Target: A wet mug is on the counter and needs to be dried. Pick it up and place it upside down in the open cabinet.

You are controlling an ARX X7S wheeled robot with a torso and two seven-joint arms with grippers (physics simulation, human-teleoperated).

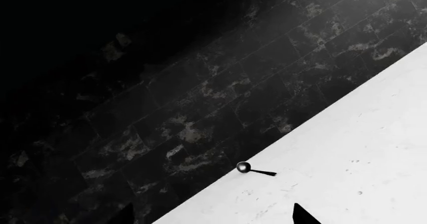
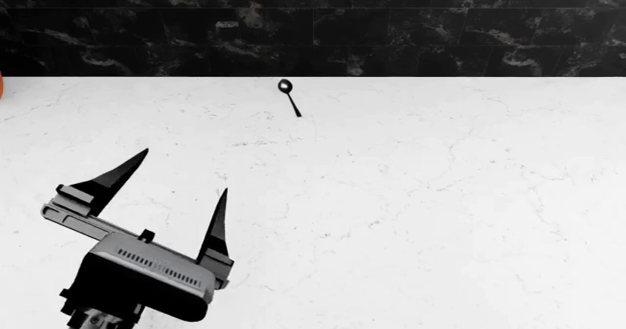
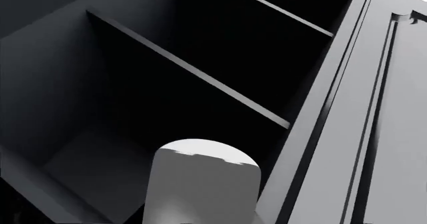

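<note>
Left tool: idle above the table; jaws spread wide, nothing between them; black tips showing in the left wrist view over the white slab.

Spoon: small, dark, lying flat on the table close to the black marbled backsplash; bowl toward the wall, handle toward the robot; not part of the job.

Mug: off the table, raised before the open cabinet in the right wrist view; white cylinder, long axis running away from the camera toward the shelves; the end facing the cabinet reads as closed, so likely the base; handle not seen.

Right tool: fingers out of sight; grip cannot be told, though the mug presumably rides in it.

Step in hand, judged: placement; turn the mouth downward, clear the shelf edge and door, lower onto a shelf level, release only once seated.
</note>
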